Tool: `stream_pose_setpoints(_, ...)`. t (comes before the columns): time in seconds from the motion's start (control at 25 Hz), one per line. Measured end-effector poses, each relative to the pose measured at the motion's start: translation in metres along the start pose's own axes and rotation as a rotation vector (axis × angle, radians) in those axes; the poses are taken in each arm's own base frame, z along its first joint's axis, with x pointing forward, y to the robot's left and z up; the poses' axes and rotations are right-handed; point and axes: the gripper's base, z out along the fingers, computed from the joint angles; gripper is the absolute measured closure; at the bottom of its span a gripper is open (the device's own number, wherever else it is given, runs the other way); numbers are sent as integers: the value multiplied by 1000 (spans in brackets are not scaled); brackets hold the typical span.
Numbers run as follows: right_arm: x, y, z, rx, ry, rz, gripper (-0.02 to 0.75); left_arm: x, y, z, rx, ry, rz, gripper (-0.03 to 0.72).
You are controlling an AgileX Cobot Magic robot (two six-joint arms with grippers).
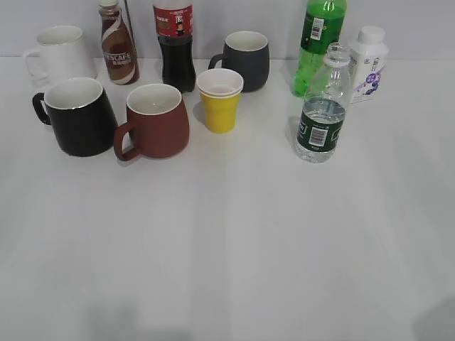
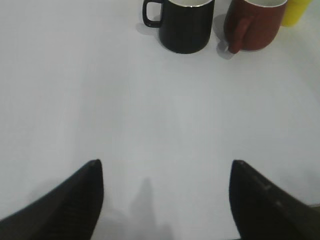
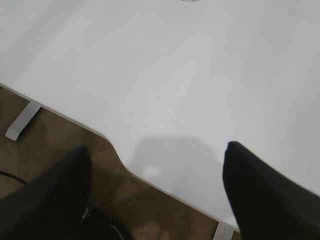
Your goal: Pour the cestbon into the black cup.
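The cestbon (image 1: 323,106), a clear ribbed bottle with a dark green label and no cap, stands upright at the right of the white table. The black cup (image 1: 77,116), glossy with a white inside, stands at the left, its handle to the left. It also shows at the top of the left wrist view (image 2: 184,25). My left gripper (image 2: 165,172) is open and empty above bare table, well short of the black cup. My right gripper (image 3: 156,155) is open and empty over the table's front edge. Neither gripper shows in the exterior view.
A brown-red mug (image 1: 155,121) stands next to the black cup, then a yellow paper cup (image 1: 220,99). At the back stand a white mug (image 1: 60,53), a Nescafe bottle (image 1: 117,44), a cola bottle (image 1: 175,42), a dark grey mug (image 1: 244,58), a bright green bottle (image 1: 318,42) and a white bottle (image 1: 368,62).
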Motion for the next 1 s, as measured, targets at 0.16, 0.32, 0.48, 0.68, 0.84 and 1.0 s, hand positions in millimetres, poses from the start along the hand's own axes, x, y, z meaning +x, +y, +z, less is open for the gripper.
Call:
stream_pose_setpoints(0.16, 0, 0, 0, 0, 0, 0, 166, 0, 0, 0, 0, 0, 0, 105)
stream_pose_setpoints(0.32, 0, 0, 0, -2, -2, 1, 202, 0, 0, 0, 0, 0, 2, 115)
stream_pose_setpoints(0.48, 0, 0, 0, 33, -8, 37, 215, 0, 0, 0, 0, 1, 2, 125)
stream_pose_setpoints(0.68, 5, -1, -10, 213, -94, 164, 216, 0, 0, 0, -28, -3, -15, 163)
stream_pose_setpoints(0.84, 13, 4, -21, 301, -194, 195, 216, 5, 0, -7, -75, -56, -42, 187)
stream_pose_setpoints(1.0, 13, 5, -22, 319, -202, 206, 216, 10, -1, -14, -84, -113, -43, 191)
